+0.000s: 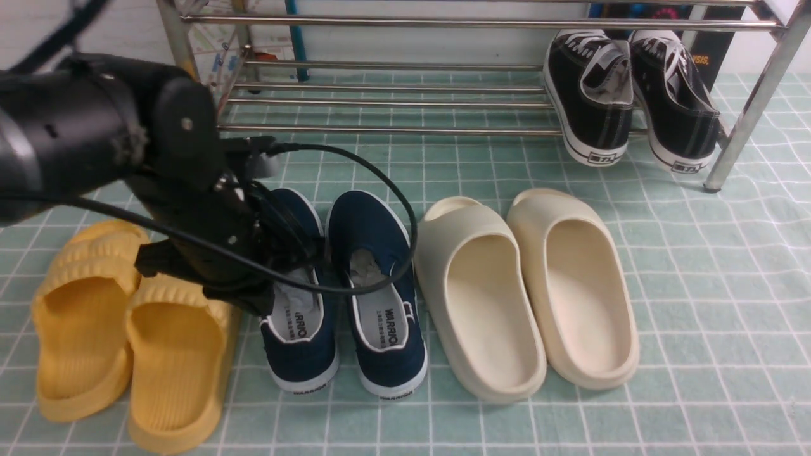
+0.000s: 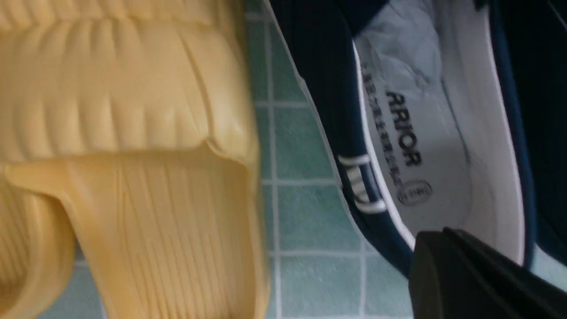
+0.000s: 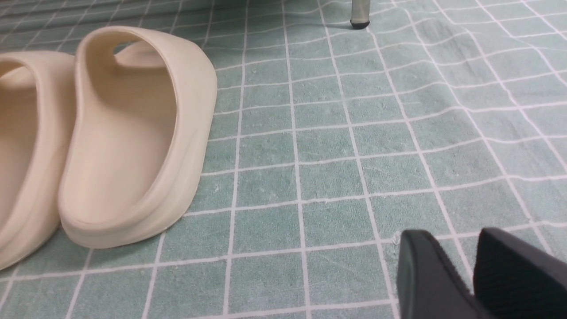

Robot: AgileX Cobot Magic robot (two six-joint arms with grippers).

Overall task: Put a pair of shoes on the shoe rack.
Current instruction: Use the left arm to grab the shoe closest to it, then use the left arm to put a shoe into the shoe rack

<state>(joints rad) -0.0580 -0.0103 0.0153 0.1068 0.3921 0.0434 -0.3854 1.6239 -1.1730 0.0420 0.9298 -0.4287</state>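
Navy slip-on shoes (image 1: 380, 329): 2, side by side in front of the shoe rack (image 1: 393, 131), not yet on it.
Left gripper (image 2: 443, 248): at 1 shoe's heel opening, likely for pickup; fingers shut.
Right gripper (image 3: 460, 248): fingers apart, empty.

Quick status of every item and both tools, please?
navy shoes: on floor, side by side, paper-stuffed, not racked
black sneakers: on rack, heels overhanging
cream slides: on floor, paired
yellow slides: on floor, paired
left tool: over left navy shoe, shut, grip unclear
right tool: open, empty
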